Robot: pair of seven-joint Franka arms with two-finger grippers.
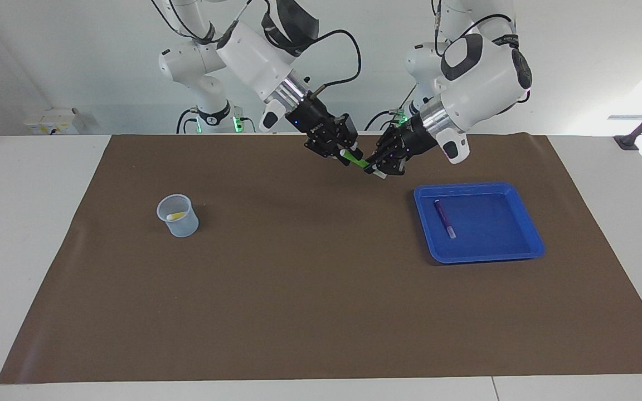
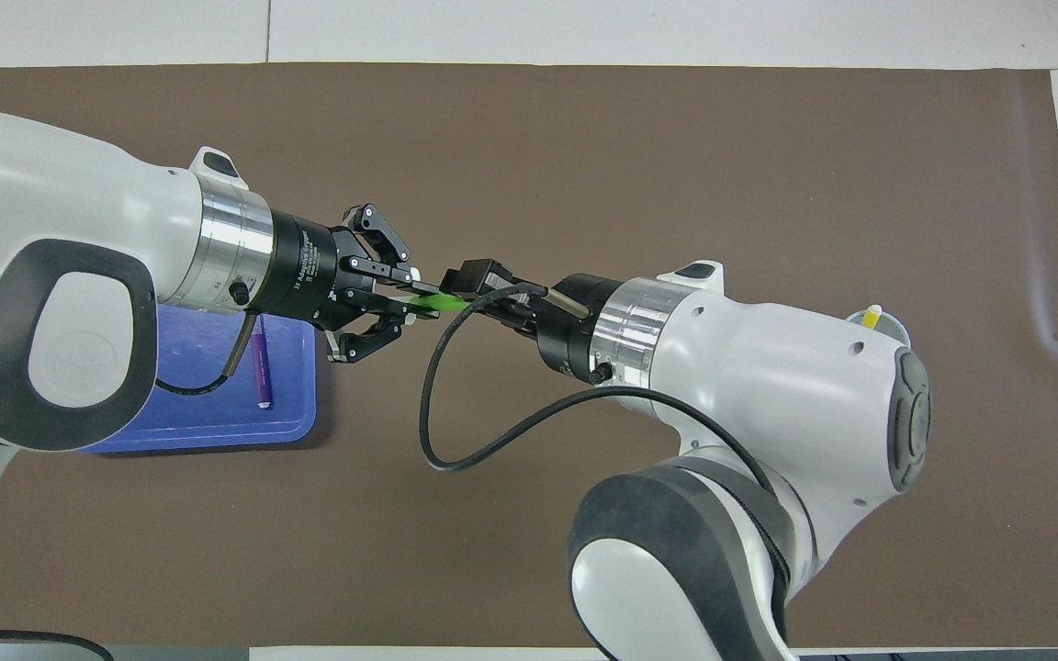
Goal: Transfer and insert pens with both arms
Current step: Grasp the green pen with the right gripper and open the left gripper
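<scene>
You have the yellow pen [image 1: 175,215] in the cup [image 1: 178,216] – the green pen [image 1: 355,161] (mid-air handover) is clamped by the left gripper [image 1: 378,169]; whether the right gripper [image 1: 339,154] grips it I cannot tell – the purple pen [image 1: 444,218] waits in the tray [image 1: 527,225].

Pen [image 1: 444,219] in tray [image 1: 527,245] toward left arm's end, another pen [image 1: 175,215] in cup [image 1: 183,225] toward right arm's end
</scene>
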